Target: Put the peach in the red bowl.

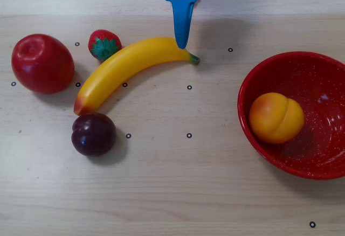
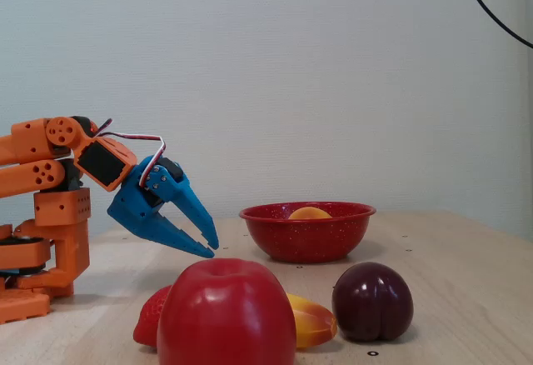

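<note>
The peach (image 1: 276,118) lies inside the red bowl (image 1: 323,164) at the right of the overhead view, resting against the bowl's left side. In the fixed view only the peach's top (image 2: 309,212) shows over the rim of the red bowl (image 2: 306,236). My blue gripper (image 1: 182,44) comes in from the top edge and hangs over the banana's stem end, far left of the bowl. In the fixed view the gripper (image 2: 208,248) tilts down above the table, its jaws slightly apart with nothing between them.
A yellow banana (image 1: 126,66) lies diagonally at centre left, with a strawberry (image 1: 103,44) and a red apple (image 1: 42,63) beside it and a dark plum (image 1: 94,133) below. The orange arm base (image 2: 42,223) stands at the left of the fixed view.
</note>
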You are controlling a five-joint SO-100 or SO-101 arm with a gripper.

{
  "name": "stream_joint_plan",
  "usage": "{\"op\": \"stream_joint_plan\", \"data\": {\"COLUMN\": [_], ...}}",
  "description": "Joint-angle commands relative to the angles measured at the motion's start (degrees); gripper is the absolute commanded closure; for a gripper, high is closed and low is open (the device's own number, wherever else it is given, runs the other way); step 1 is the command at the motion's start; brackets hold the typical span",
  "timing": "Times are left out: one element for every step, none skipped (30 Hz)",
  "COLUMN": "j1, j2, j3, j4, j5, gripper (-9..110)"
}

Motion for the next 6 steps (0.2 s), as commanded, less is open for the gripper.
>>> {"op": "stream_joint_plan", "data": {"j1": [0.0, 0.0, 0.0, 0.0, 0.0, 0.0], "j2": [0.62, 0.62, 0.62, 0.62, 0.62, 0.62], "j3": [0.53, 0.53, 0.53, 0.53, 0.53, 0.53], "j4": [0.0, 0.0, 0.0, 0.0, 0.0, 0.0], "j5": [0.62, 0.62, 0.62, 0.62, 0.62, 0.62], "gripper": [101, 101, 101, 101, 101, 101]}}
